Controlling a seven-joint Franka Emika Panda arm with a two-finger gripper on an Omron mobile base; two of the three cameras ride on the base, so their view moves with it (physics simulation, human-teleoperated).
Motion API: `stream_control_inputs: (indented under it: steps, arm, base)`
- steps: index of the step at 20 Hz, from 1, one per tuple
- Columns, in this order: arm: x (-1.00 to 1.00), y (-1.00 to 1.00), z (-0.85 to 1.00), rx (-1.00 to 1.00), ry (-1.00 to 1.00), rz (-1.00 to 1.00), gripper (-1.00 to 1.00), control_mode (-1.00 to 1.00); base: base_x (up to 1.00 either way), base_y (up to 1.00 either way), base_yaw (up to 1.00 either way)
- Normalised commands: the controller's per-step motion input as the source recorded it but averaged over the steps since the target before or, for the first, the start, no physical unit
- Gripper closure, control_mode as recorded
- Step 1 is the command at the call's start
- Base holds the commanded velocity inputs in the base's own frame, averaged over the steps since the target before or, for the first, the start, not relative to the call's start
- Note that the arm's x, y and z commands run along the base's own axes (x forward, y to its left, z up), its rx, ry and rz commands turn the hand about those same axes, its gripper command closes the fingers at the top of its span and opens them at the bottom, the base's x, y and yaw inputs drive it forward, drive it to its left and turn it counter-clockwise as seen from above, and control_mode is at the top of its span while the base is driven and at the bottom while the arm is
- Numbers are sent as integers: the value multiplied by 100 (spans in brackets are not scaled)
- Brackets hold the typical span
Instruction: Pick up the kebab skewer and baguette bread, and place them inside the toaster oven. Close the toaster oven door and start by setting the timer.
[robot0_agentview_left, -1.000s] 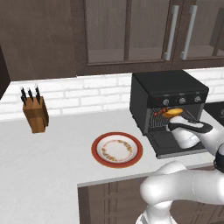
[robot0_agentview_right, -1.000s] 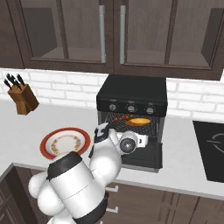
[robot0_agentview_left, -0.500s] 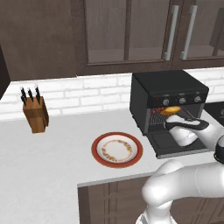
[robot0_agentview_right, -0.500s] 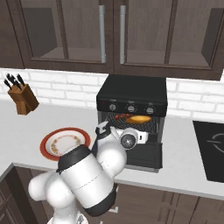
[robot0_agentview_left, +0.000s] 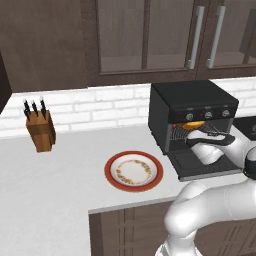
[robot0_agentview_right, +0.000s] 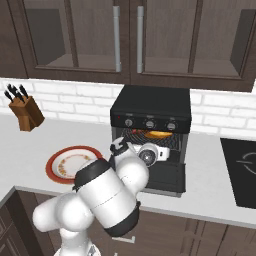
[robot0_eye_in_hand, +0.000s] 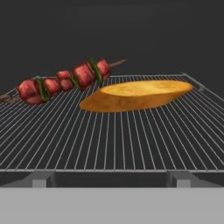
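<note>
The black toaster oven (robot0_agentview_left: 190, 97) (robot0_agentview_right: 150, 102) stands on the counter with its door (robot0_agentview_left: 205, 164) (robot0_agentview_right: 166, 179) dropped open. Its wire rack (robot0_eye_in_hand: 113, 135) carries the golden baguette bread (robot0_eye_in_hand: 135, 94) (robot0_agentview_left: 194, 124) (robot0_agentview_right: 157, 134). The kebab skewer (robot0_eye_in_hand: 65, 81) lies just behind and left of the bread, with red meat chunks and green bits. My gripper (robot0_agentview_left: 192, 137) (robot0_agentview_right: 167, 152) hovers at the oven's mouth above the door, pointing in at the rack. It is open and holds nothing. Silver knobs (robot0_agentview_right: 150, 123) run along the front above the opening.
An empty red-rimmed plate (robot0_agentview_left: 133, 171) (robot0_agentview_right: 67, 162) sits on the counter left of the oven. A wooden knife block (robot0_agentview_left: 40, 130) (robot0_agentview_right: 25, 112) stands at the back left. A dark cooktop (robot0_agentview_right: 240, 170) lies to the oven's right. Wall cabinets hang overhead.
The hand has stayed at the oven's mouth while the arm's elbow has swung a little to the right. The baguette and the skewer have moved deeper into the oven.
</note>
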Motion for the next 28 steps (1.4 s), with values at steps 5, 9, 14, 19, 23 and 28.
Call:
stream_control_inputs:
  steps: [5, 9, 14, 19, 23, 28]
  arm:
    - [19, 0, 0, 0, 0, 0, -100, -100]
    - [16, 0, 0, 0, 0, 0, -100, -100]
    - [-7, 0, 0, 0, 0, 0, -100, -100]
    - [-76, -16, 1, -1, 0, 0, -100, -100]
    - [-84, -20, 6, 0, 0, 0, -100, -100]
    - [-63, -24, 15, 0, 4, 0, -100, -100]
  base:
    - [0, 0, 0]
    - [0, 0, 0]
    - [0, 0, 0]
    - [0, 0, 0]
    - [0, 0, 0]
    - [0, 0, 0]
